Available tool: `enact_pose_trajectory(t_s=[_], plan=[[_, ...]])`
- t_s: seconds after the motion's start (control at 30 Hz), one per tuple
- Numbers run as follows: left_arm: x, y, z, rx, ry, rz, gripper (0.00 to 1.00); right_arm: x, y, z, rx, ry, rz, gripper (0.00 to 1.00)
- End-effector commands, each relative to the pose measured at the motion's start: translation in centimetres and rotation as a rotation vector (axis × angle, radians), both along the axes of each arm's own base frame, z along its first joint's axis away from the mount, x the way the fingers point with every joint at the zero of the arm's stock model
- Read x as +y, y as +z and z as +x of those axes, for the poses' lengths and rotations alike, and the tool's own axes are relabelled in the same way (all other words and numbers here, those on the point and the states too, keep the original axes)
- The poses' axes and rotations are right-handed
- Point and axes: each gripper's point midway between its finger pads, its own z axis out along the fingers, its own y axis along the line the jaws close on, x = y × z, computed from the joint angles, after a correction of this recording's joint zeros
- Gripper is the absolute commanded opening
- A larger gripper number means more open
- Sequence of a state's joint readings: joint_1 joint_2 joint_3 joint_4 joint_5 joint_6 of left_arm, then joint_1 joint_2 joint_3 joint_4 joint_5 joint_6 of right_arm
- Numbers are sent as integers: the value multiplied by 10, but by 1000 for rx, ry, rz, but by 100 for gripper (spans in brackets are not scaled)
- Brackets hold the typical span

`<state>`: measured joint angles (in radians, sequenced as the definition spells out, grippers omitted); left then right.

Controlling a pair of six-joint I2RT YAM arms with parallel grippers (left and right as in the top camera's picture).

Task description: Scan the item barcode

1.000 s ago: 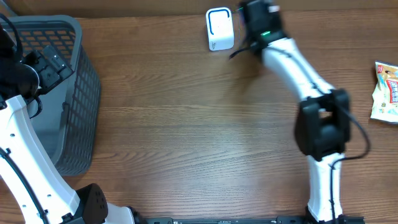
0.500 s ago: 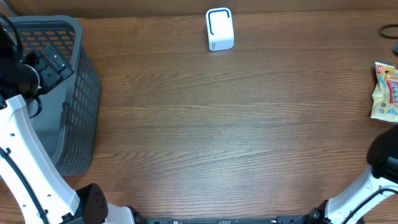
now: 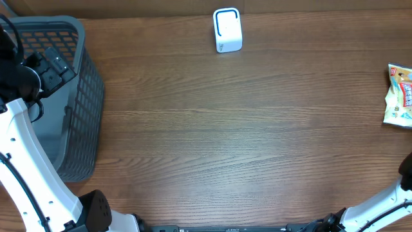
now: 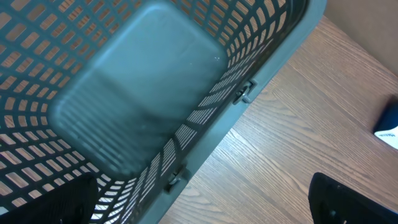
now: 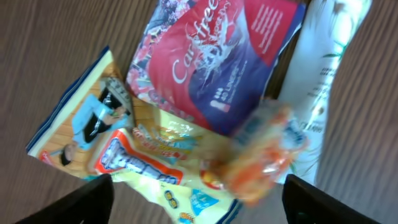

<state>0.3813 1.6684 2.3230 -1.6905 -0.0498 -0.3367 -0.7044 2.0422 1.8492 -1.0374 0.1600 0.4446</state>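
Left jaws gape wide over the basket [image 4: 137, 106]. Right jaws stand wide over packets [image 5: 205, 68] at the desk's [image 3: 225, 129] right edge. Scanner [image 3: 227, 29] sits top centre.

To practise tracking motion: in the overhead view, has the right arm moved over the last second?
Yes. The right arm has swung rightward, away from the white scanner, and has mostly left the frame.
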Motion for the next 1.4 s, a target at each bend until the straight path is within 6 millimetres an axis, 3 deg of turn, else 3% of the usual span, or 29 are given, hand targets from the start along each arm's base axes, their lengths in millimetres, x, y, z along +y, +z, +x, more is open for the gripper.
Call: enact_pose_trajectory(t_s=[0.0,0.1,0.23,0.27,0.4,0.5,0.57,0.7,0.83,0.93,1.07,1.2,1.37], plan=[[1,0,0,6,-7,13,100,12,2,9,-51,28,52,95],[1,0,0,6,-7,13,100,20,15,10,-87,47,72,96],[1,0,0,6,-7,13,100,33,57,9,-177,73,55,96],[1,0,0,6,-7,13,100,45,85,7,-240,97,53,96],[1,0,0,6,-7,13,100,94,160,-13,-406,182,68,96],[1,0,0,6,-7,13,100,126,185,-40,-429,204,95,96],[1,0,0,6,-7,13,100,143,191,-52,-428,224,119,96],[1,0,0,6,-7,13,100,187,191,-68,-423,346,176,97],[1,0,0,6,-7,13,100,238,175,-84,-414,495,224,96],[1,0,0,6,-7,13,100,284,152,-102,-376,629,275,99],[1,0,0,6,-7,13,100,330,119,-127,-290,686,413,100],[1,0,0,6,-7,13,100,347,97,-147,-179,664,518,100],[1,0,0,6,-7,13,100,346,89,-144,-147,655,537,100]])
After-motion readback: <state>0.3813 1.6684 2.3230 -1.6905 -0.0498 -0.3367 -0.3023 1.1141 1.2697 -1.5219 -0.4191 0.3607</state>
